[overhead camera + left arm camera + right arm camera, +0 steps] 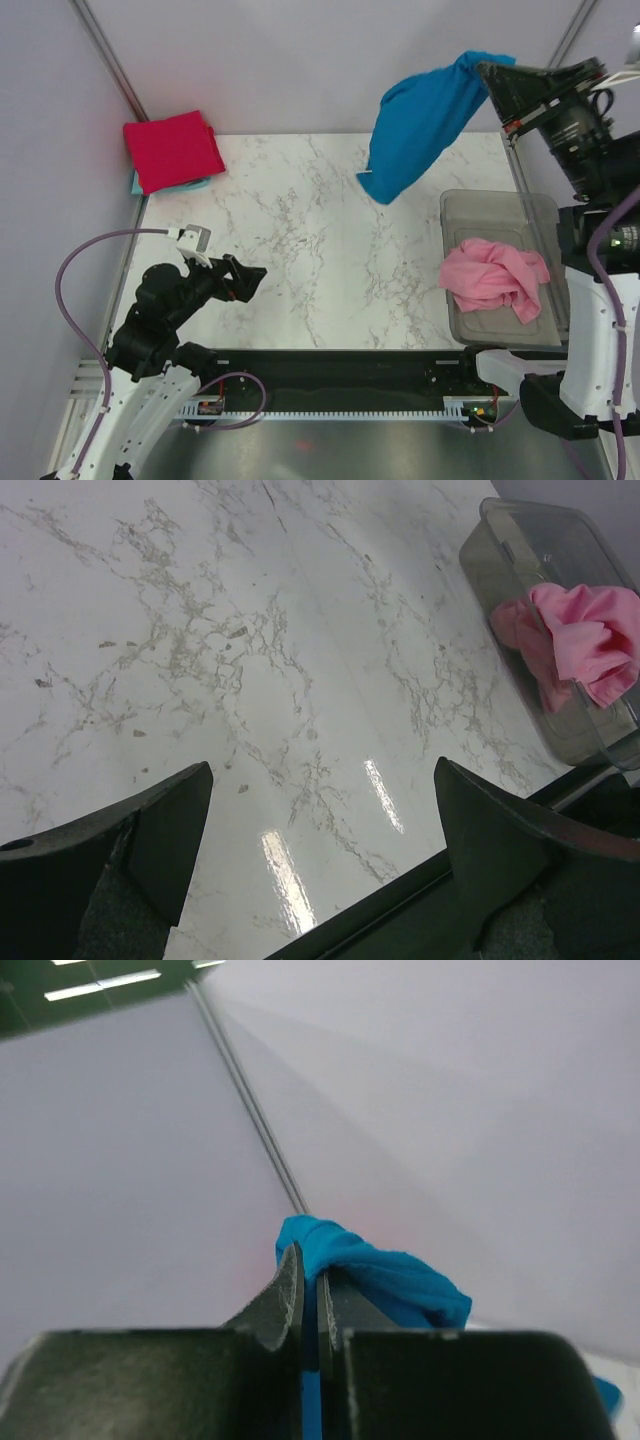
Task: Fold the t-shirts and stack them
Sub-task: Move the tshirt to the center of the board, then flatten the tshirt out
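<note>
Currently the right gripper [487,73], upper right, is clamped on the blue t-shirt [420,125], which hangs above the table [320,240]. Left gripper [243,281], lower left, gapes fully, empty. Pink t-shirt [495,278] lies in the tub [500,205].

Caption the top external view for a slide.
Right gripper holds the blue t-shirt aloft over the table; pink t-shirt crumpled in the clear tub, red t-shirt folded at the far left corner.
</note>
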`<control>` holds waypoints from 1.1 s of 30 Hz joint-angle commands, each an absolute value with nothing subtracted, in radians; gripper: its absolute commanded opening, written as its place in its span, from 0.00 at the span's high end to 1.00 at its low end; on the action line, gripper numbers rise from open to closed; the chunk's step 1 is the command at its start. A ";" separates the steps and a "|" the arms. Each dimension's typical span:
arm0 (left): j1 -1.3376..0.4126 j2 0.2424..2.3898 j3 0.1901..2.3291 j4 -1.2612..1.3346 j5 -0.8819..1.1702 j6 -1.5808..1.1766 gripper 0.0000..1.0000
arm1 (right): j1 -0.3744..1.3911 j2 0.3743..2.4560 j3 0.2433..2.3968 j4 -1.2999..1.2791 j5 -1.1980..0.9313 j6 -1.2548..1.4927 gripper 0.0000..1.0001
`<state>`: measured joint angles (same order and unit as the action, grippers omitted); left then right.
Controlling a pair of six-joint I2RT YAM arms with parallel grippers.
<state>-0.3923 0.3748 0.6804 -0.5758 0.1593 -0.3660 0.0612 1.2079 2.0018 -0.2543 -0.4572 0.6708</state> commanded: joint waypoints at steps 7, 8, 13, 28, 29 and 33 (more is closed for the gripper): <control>-0.388 0.368 0.684 -0.569 0.129 -0.364 0.00 | 0.055 0.913 1.036 -0.518 0.024 0.698 0.05; -0.387 0.367 0.684 -0.569 0.127 -0.364 0.00 | 0.057 0.890 0.993 -0.552 0.069 0.695 0.04; -0.387 0.394 0.684 -0.571 0.135 -0.364 0.00 | 0.057 0.833 0.934 -0.572 0.041 0.649 0.03; -0.383 0.851 0.889 -0.491 0.176 -0.342 0.00 | 0.636 1.184 0.858 -0.286 0.199 0.729 0.07; -0.382 0.909 0.937 -0.464 0.163 -0.338 0.00 | 0.685 1.190 0.838 -0.255 0.210 0.742 0.06; -0.377 1.243 1.034 -0.309 0.086 -0.327 0.01 | 0.834 1.259 0.798 -0.236 0.311 0.784 0.06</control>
<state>-0.3870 1.0939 0.9676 -0.4564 0.1299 -0.3645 0.7441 1.2270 0.8074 -0.3225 0.1978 0.7311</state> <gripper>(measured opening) 0.993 0.938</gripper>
